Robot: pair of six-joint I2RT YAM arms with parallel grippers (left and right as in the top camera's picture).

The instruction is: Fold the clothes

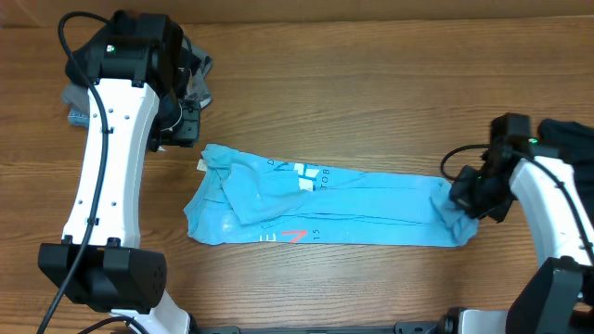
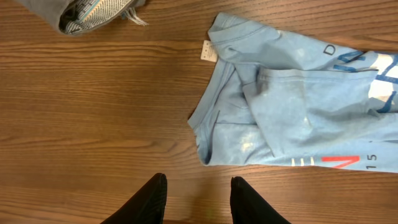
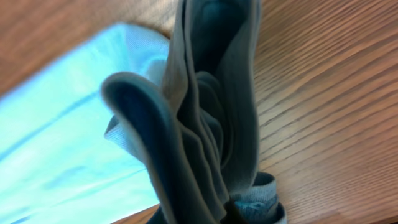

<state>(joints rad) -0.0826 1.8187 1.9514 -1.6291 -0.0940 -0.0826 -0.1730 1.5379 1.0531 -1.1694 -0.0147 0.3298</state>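
Observation:
A light blue T-shirt (image 1: 325,209) with white and red print lies on the wooden table as a long strip, collar end to the left. My right gripper (image 1: 467,197) is shut on its right end. In the right wrist view the bunched blue-grey fabric (image 3: 205,112) rises in folds from the jaws and hides the fingers. My left gripper (image 1: 186,128) hovers above the table just beyond the collar corner. The left wrist view shows that gripper (image 2: 198,200) open over bare wood with nothing between its fingers, and the collar and tag (image 2: 208,51) lie ahead to the right.
A crumpled grey garment (image 2: 87,15) lies at the back left, partly under the left arm (image 1: 111,158). The right arm (image 1: 557,213) stands along the table's right side. Bare wood shows in front of and behind the shirt.

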